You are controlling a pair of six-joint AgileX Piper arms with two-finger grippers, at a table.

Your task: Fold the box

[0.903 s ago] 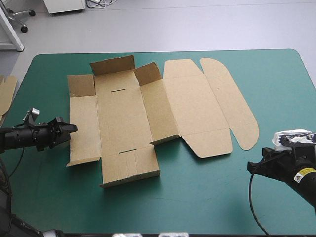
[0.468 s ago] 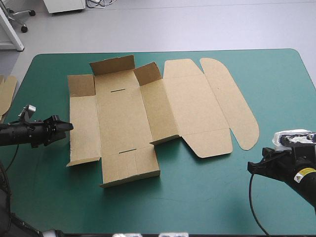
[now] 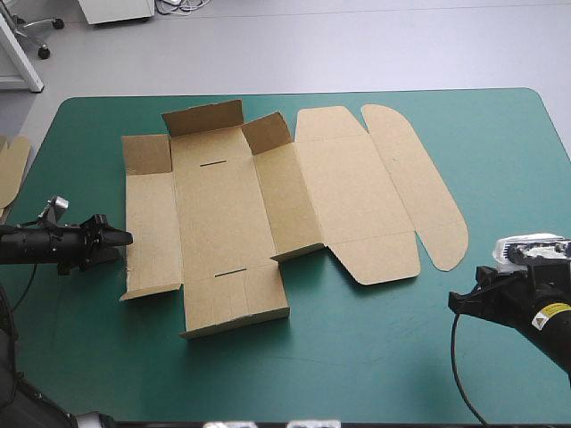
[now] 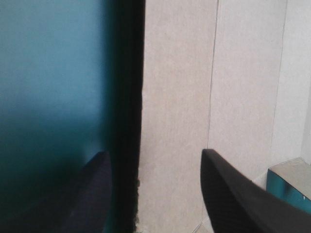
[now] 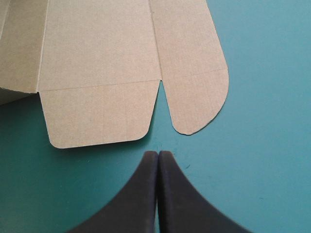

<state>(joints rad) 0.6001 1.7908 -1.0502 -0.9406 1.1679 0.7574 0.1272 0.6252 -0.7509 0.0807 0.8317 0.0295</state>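
Note:
The brown box [image 3: 268, 209] lies mostly flat across the middle of the teal-green table, with a few flaps at its far and left side slightly raised. My left gripper [image 3: 125, 238] is low at the box's left edge, open. In the left wrist view its black fingers [image 4: 228, 189] stand apart, the left edge of the box [image 4: 194, 97] running between them. My right gripper [image 3: 455, 299] is near the front right of the table, shut and holding nothing. In the right wrist view its tips [image 5: 158, 154] meet just short of the box's rounded lid flaps [image 5: 194, 92].
An edge of more brown board [image 3: 11, 169] shows at the table's left edge. Bare teal-green cover [image 3: 357, 357] stretches along the front of the table between the two arms.
The left gripper drew back leftward off the box's left edge, then edged back toward it slightly nearer the front. The right arm and the box have not moved.

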